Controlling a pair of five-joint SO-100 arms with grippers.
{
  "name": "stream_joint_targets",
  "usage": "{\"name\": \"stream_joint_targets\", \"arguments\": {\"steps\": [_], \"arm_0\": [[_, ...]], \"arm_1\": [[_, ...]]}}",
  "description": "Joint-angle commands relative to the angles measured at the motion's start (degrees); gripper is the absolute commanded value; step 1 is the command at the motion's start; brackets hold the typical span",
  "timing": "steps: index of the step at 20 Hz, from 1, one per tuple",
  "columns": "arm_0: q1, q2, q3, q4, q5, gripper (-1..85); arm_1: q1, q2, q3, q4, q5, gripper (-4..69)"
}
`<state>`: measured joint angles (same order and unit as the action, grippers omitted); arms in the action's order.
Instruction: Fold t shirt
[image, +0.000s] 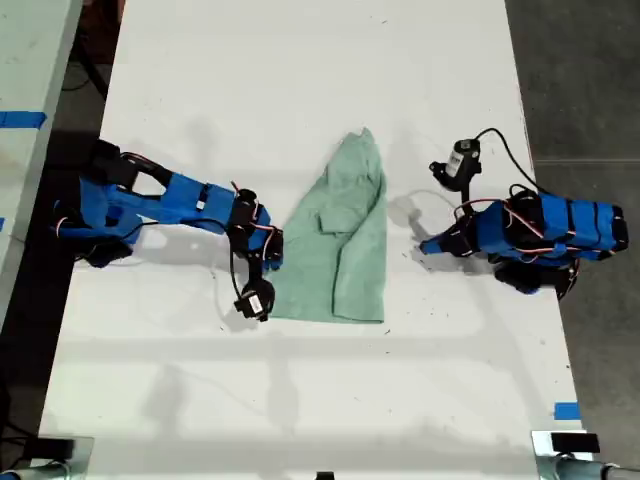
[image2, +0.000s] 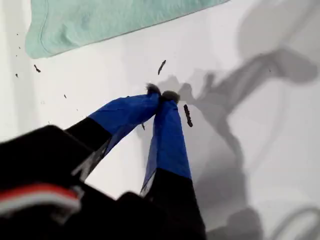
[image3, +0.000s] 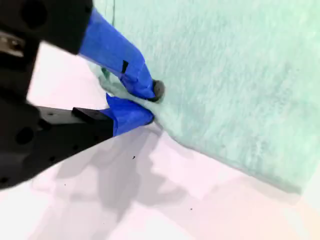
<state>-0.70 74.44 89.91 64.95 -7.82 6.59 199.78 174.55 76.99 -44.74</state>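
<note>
The t shirt (image: 345, 235) is a pale mint-green cloth lying rumpled on the middle of the white table (image: 300, 80), tapering to a point at the far end. My second gripper (image: 273, 255) comes in from the exterior view's left. It is shut on the t shirt's (image3: 225, 75) near side edge, with its blue-taped fingers (image3: 135, 75) pinching the hem just above the table. My first gripper (image: 424, 245), at the exterior view's right, is shut on nothing (image2: 161, 94). It hovers over bare table a short way from the t shirt (image2: 100, 22).
Small dark specks (image2: 187, 115) dot the table near my first gripper. A blue tape mark (image: 566, 410) sits near the table's front corner at the exterior view's right. A second table (image: 30, 60) borders the exterior view's left, and dark floor (image: 580, 80) the right.
</note>
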Motion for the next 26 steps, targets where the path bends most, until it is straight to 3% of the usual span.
{"name": "stream_joint_targets", "arguments": {"steps": [1,5,9,14,18,19,21,26], "arm_0": [[-0.4,3.2,-3.7,5.3,-2.2,-0.1],[-0.1,7.6,-15.6,18.1,-3.1,-0.1],[-1.6,0.7,-33.6,21.8,8.4,-0.1],[-1.9,2.1,-33.8,11.9,20.5,-0.1],[-2.3,0.8,-33.8,8.5,19.2,0.2],[-2.3,-0.2,-33.8,6.5,18.4,1.8],[-2.2,-1.8,-33.8,1.8,18.0,12.7],[-2.0,-7.1,-33.8,-6.9,20.7,16.4]], "arm_1": [[-0.4,0.9,3.1,0.3,-0.8,1.1],[-0.4,0.9,3.1,0.3,-0.8,1.1],[-0.4,0.9,3.1,0.3,-0.8,1.1],[-0.4,0.9,3.1,0.3,-0.8,1.1],[-0.4,0.9,3.1,0.3,-0.8,1.1],[-0.4,0.9,3.1,0.3,-0.8,1.1],[-0.4,0.9,3.1,0.3,-0.8,1.1],[-0.4,0.9,3.1,0.3,-0.8,1.1]]}}
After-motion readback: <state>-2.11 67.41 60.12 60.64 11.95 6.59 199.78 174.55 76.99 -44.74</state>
